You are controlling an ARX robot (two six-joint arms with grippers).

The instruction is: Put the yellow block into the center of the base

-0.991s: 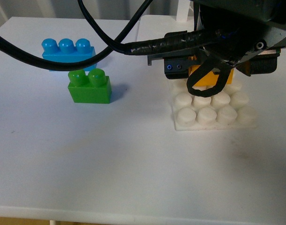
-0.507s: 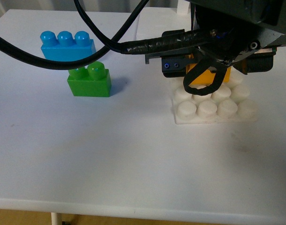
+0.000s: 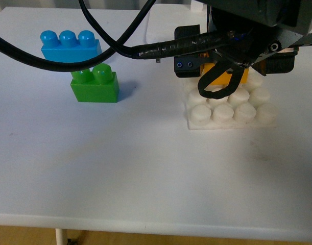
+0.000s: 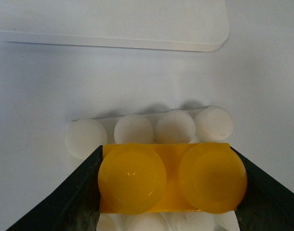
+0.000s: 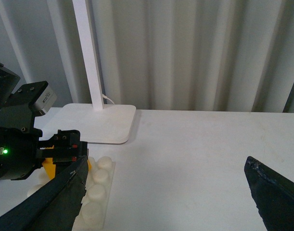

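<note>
Front: left gripper [image 3: 231, 71] pinches the yellow block [image 3: 217, 77] by its short ends, over the base [image 3: 230, 115], toward the middle and far rows. Long axis runs left-right. Green brick [image 3: 94, 86] and blue brick [image 3: 69, 45] sit well apart to the left.

Left wrist: block studs-up, long axis spanning finger to finger [image 4: 82, 192], one stud row of the base exposed beyond it. Can't tell if it's seated.

Right wrist: right gripper [image 5: 166, 197] spread wide and holding nothing, beside the base. Lamp foot [image 5: 101, 122] behind.
</note>
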